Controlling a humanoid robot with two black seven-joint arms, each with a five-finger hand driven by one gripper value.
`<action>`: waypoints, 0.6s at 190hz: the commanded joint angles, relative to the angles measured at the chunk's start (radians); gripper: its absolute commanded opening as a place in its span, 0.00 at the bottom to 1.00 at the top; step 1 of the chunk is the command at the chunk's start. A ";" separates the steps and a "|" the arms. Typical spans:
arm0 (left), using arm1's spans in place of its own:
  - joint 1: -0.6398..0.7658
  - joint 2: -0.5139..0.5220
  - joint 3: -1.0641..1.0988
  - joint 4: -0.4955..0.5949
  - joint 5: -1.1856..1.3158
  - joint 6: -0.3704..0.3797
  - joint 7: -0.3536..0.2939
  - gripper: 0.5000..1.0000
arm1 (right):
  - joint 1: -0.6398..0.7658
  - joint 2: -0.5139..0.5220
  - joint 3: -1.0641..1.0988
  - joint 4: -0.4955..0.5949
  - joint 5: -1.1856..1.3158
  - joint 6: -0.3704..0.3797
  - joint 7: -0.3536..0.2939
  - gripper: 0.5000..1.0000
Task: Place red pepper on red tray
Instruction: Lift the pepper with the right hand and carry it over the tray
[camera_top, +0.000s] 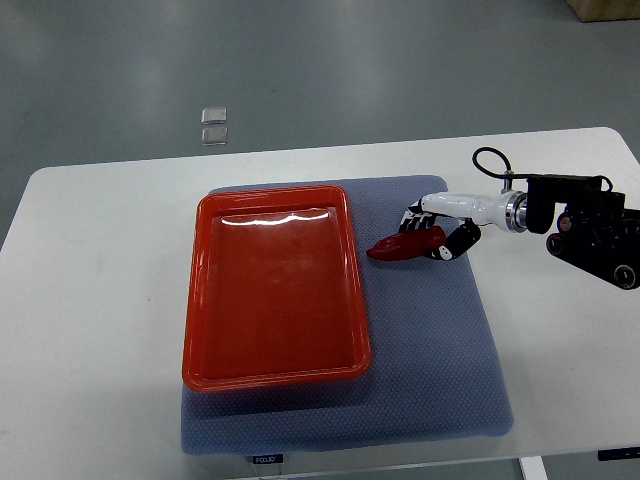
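While our right hand (437, 232) clamps the red pepper (404, 245) at center-right, the red tray (200, 300) sits just left.

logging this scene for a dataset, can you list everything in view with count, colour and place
red tray: 1, red, left half of the mat, nothing in it
red pepper: 1, red, just right of the tray's upper right corner, over the mat, in the right hand's fingers
mat: 1, grey-blue, centre of the table, under the tray
table: 1, white, fills most of the view
small clear squares: 2, pale grey, on the floor beyond the table's far edge
floor: grey-green, top of the view
right hand: 1, white and black, at the mat's upper right, closed on the pepper; its black arm enters from the right edge
left hand: not in view
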 joint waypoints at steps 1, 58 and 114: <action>0.000 0.000 0.000 0.000 0.000 0.000 0.000 1.00 | -0.001 0.000 -0.001 -0.004 -0.008 -0.005 0.001 0.36; 0.000 0.000 0.000 0.000 0.000 0.000 0.000 1.00 | 0.017 0.026 -0.001 -0.016 -0.010 -0.028 0.018 0.00; 0.000 0.000 0.002 0.000 0.000 0.000 0.002 1.00 | 0.126 0.025 0.014 -0.013 0.012 -0.024 0.024 0.00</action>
